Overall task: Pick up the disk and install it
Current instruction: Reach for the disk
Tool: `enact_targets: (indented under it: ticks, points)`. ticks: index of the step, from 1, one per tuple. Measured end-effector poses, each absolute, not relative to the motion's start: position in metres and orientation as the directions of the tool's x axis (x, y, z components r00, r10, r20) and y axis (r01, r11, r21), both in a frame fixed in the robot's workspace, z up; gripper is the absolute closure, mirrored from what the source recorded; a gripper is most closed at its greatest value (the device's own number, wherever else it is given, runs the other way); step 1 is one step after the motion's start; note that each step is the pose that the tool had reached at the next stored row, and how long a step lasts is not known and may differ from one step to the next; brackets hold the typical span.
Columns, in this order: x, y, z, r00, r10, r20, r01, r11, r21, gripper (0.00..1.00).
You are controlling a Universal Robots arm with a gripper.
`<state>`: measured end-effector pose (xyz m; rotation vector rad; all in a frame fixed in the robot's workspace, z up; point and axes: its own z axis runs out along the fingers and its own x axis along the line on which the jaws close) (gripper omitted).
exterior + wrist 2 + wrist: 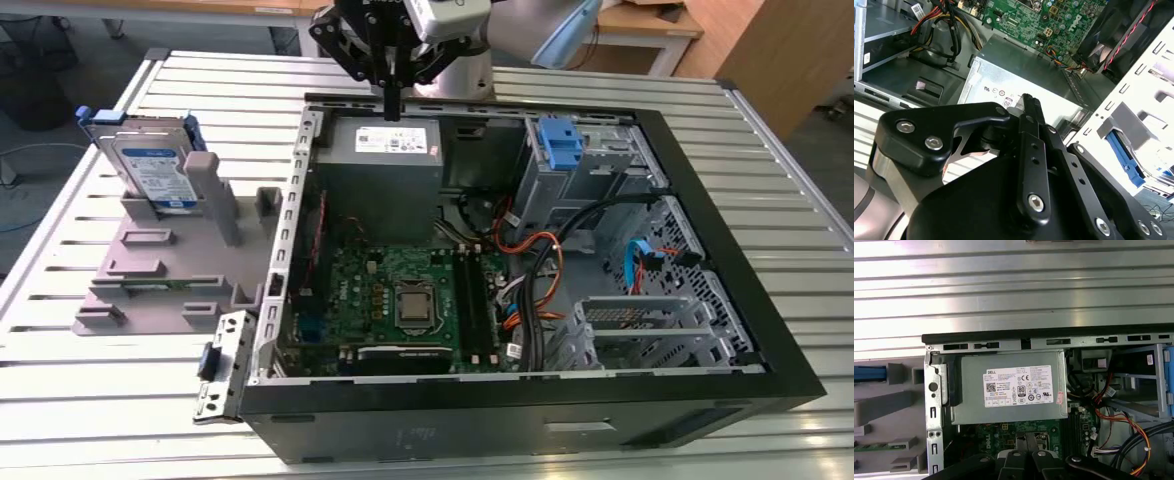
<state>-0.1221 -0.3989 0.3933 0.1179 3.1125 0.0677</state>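
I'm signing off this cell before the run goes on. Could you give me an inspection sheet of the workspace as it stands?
Surface: slatted aluminium table, carrying everything below.
Job's things: flat silver hard drive with blue-and-white label in a blue carrier, upright in a grey plastic fixture at the exterior view's left, outside the open black computer case, not yet picked up.
Clutter: nothing seen.
Tool: black tool hovers over the grey power supply box inside the case, fingers together, holding nothing.
Cables: orange, black and blue cables loose inside the case.
Surroundings: wooden furniture beyond the table.
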Motion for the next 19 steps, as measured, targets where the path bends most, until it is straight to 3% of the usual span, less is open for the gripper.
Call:
enact_targets:
  ticks: [19]
  points:
    - [-0.1301,-0.399,0.3932,-0.997,0.076,-0.025,0.075,0.996,0.044,0.89]
